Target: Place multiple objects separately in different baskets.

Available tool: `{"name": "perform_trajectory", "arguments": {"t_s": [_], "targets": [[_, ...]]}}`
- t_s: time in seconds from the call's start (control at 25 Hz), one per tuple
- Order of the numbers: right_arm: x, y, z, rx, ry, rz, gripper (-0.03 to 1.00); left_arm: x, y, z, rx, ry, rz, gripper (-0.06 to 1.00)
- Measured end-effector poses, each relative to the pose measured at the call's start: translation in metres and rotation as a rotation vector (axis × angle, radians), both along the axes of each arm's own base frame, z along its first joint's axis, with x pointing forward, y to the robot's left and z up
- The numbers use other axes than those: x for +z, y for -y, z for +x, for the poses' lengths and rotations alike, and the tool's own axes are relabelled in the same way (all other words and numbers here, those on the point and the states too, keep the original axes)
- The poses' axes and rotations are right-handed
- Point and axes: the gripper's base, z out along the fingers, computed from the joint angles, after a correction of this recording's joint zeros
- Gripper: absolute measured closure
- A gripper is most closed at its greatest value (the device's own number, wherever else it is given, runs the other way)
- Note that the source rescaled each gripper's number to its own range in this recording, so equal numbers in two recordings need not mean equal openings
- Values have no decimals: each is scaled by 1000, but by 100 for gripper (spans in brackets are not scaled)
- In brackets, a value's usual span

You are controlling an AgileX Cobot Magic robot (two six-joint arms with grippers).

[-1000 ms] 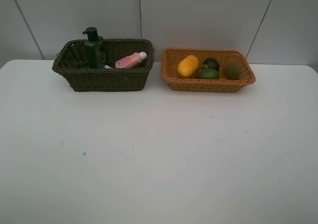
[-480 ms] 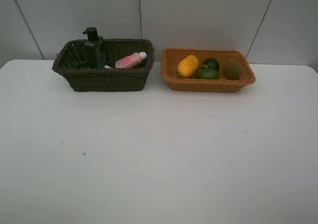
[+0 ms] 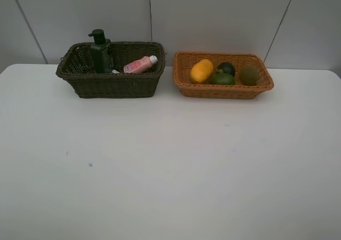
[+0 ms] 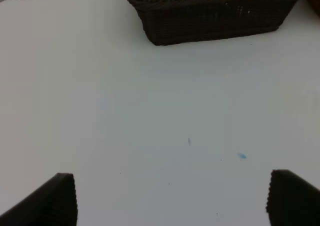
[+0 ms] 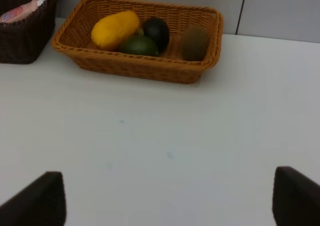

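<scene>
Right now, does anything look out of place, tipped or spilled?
Nothing stands out. The pump bottle stands upright and the pink bottle lies in the dark basket; the fruit sits in the orange basket.

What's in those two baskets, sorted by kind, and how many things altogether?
Bottles: 2, a dark green pump bottle and a pink bottle, in the dark basket
Fruits: 4, a mango, lime, mangosteen and kiwi, in the orange basket
Other: 1, a small white item, in the dark basket
Total visible: 7

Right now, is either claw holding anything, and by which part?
Nothing is held. The left claw and the right claw are both open over bare table.
</scene>
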Motion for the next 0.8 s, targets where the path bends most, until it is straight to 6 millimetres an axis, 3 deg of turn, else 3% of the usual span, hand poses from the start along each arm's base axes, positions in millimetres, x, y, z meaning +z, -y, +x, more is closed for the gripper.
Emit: {"name": "perform_trajectory", "arguments": {"t_s": [0.8], "targets": [[0, 0, 0, 0, 0, 0, -3, 0, 0, 0, -2, 0, 2, -6]]}}
